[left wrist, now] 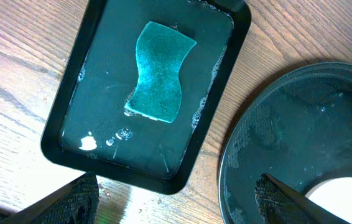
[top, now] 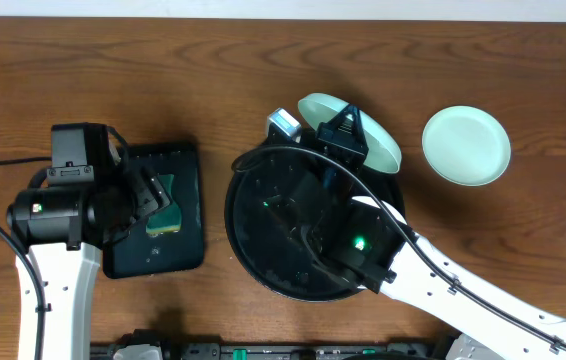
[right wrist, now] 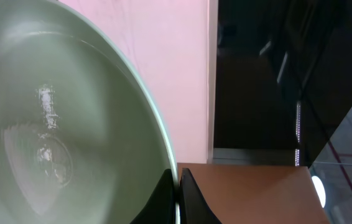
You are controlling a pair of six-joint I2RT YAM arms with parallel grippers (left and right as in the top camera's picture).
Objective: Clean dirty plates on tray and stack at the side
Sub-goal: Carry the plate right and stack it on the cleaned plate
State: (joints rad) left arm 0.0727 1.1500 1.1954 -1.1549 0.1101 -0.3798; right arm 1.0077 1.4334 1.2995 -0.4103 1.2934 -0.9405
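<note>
Gleaming wooden table (top: pixel 213 80), pink wall (right wrist: pixel 163 56)

The bench (top: pixel 213 80) was viewed from straight above, at a distance. The left wrist view was aimed down from nearby at the rectangular tray (left wrist: pixel 58 130) and part of the round tray (left wrist: pixel 300 124), both shared with the overhead. The right wrist view was set roughly level, very close to a mint plate (right wrist: pixel 70 124).

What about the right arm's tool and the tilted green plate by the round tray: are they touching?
Touching. The right wrist view shows the right tool closed on the rim of the green plate, a finger on each side, no gap.
</note>
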